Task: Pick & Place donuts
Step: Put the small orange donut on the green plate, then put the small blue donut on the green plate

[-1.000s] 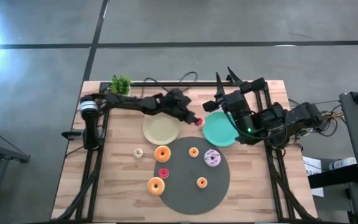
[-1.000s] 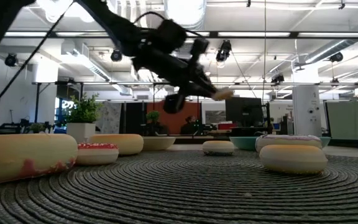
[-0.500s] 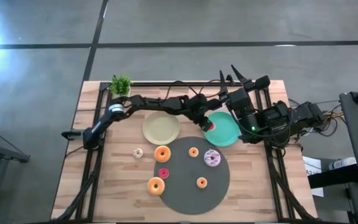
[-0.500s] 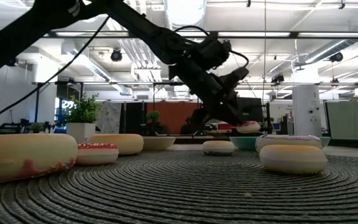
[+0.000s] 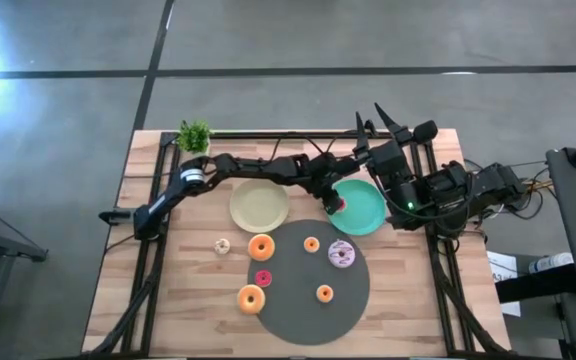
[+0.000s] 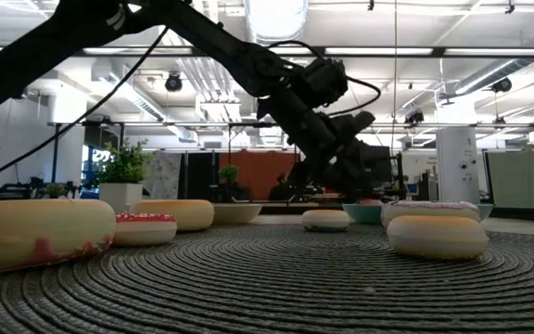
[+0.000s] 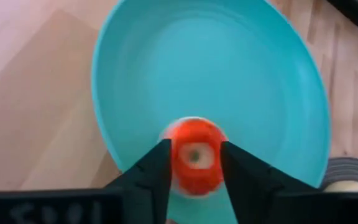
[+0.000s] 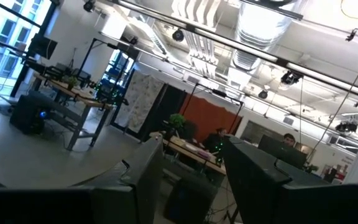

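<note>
A red-iced donut lies in the teal plate near its left rim, also seen in the high view. My left gripper hangs open just over it, one finger on either side. On the grey mat lie two small orange donuts and a lilac-white one. At the mat's left edge are two larger orange donuts and a pink one. A small cream donut rests on the wood. My right gripper waits open beyond the teal plate, pointing away.
A cream plate stands left of the teal plate. A small potted plant is at the table's far left corner. My right arm's body lies close to the teal plate's right rim.
My left gripper has carried the red-iced donut from just at the teal plate's left rim toward the table's right edge, over the teal plate, and has come down. The donut now lies lower than half a second ago, in the plate.
</note>
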Robot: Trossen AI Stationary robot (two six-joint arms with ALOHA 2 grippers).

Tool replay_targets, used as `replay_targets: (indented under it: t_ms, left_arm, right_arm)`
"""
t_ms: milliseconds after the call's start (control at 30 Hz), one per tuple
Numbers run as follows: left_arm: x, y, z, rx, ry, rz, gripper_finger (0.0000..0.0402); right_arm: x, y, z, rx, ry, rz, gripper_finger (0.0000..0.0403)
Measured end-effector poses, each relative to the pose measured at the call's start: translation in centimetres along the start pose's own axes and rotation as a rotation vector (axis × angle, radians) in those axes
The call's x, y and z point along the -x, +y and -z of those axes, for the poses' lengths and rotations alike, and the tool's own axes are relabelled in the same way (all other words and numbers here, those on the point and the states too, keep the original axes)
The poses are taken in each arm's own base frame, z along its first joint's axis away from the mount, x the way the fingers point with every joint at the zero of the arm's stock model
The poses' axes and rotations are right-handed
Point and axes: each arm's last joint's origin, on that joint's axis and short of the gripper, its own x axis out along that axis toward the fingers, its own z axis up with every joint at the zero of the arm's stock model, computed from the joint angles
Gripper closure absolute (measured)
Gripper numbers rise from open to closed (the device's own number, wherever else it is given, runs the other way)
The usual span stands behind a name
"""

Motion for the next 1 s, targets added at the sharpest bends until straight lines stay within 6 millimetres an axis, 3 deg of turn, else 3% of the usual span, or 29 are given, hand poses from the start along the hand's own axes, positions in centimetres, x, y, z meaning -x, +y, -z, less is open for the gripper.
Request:
replay_targets:
  t_ms: [133, 267, 567, 700, 867, 1000]
  left_arm:
    - [0.0, 0.0, 0.0, -0.001, -0.005, -0.022, 0.0251]
    - [1.0, -0.3, -0.2, -0.023, 0.009, -0.028, 0.024]
    - [8.7, -3.3, -1.2, -0.225, 0.004, 0.111, 0.0239]
    - [11.3, -2.9, 0.9, -0.174, -0.025, 0.108, 0.0239]
    - [14.2, -1.6, 5.8, -0.029, -0.076, 0.12, 0.0239]
    - [17.1, -0.9, 9.6, 0.061, -0.153, 0.14, 0.0239]
  right_arm:
    - [0.0, 0.2, 0.1, 0.008, 0.0, -0.002, 0.0243]
    - [0.1, 0.1, 0.2, 0.009, 0.0, -0.003, 0.0243]
    - [0.0, -0.1, 0.7, -0.069, 0.004, 0.002, 0.0243]
    - [0.1, 0.7, 1.4, -0.172, 0.001, -0.003, 0.0243]
    - [-0.6, 0.6, 1.1, -0.559, -0.081, -0.005, 0.0243]
    - [-2.0, 2.2, 2.1, -0.61, 0.075, 0.009, 0.0243]
